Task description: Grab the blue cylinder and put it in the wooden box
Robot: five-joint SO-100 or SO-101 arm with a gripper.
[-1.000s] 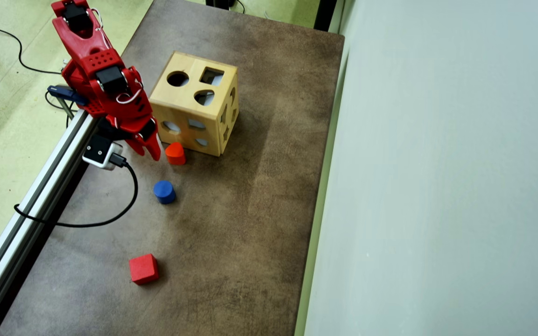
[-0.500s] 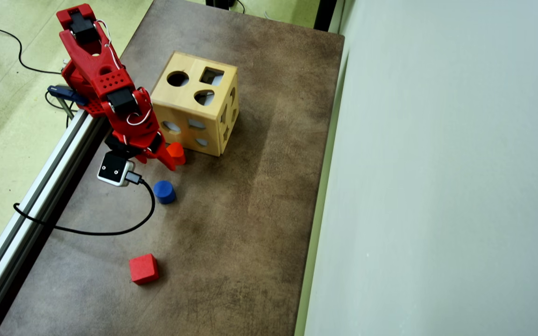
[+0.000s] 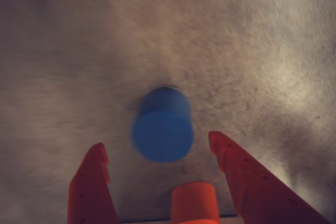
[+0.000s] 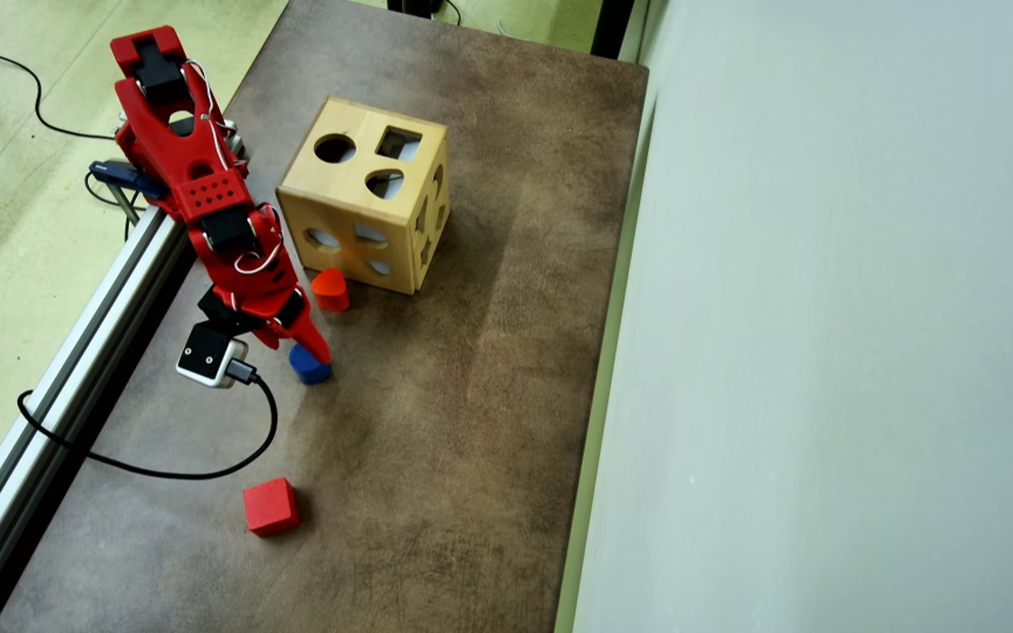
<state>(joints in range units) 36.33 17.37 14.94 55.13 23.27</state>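
The wooden box (image 4: 364,206) stands on the brown table (image 4: 471,396), its contents unseen through the cut-outs, while the blurred, short blue cylinder (image 3: 163,125) stands upright just ahead of the open gripper (image 3: 160,153), with bare tabletop beyond it and a red cube (image 4: 270,506) well apart.

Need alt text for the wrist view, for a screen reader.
A blurred blue cylinder stands on a brown table, just ahead of the open red jaws of the gripper, not yet between them. An orange-red block sits at the bottom edge between the jaws.
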